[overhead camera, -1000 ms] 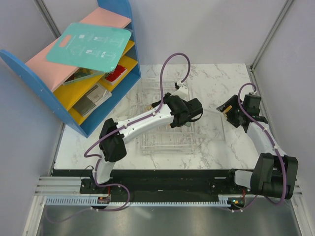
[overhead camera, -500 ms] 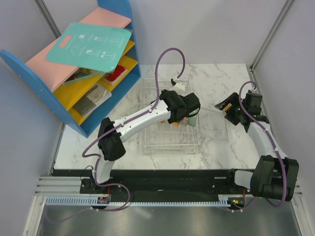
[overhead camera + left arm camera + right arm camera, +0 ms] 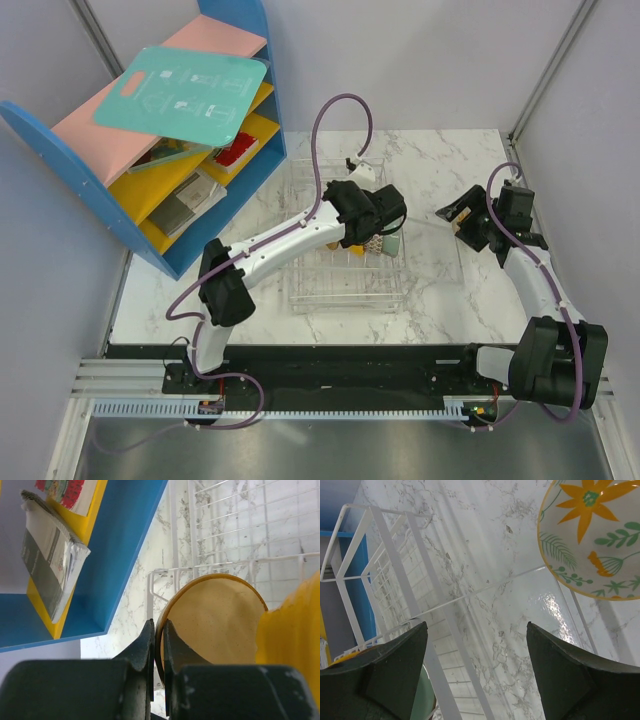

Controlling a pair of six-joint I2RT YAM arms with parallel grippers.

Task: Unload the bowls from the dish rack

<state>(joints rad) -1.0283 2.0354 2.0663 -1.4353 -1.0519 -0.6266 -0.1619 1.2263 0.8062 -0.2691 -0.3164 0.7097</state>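
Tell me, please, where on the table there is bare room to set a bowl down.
Bare marble lies in the back right corner beyond the dish rack, and in the strip along the near edge. Crowded: the rack's left end, where the left gripper pinches the orange bowl, and around the right gripper by the floral bowl.

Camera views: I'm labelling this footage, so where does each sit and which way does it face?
Top external: above and behind, looking down on left arm, right arm and dish rack.
Left wrist: looks along left gripper, shut on the orange bowl.
Right wrist: looks down past open right gripper at the floral bowl.
Shared: the dish rack, in all three.
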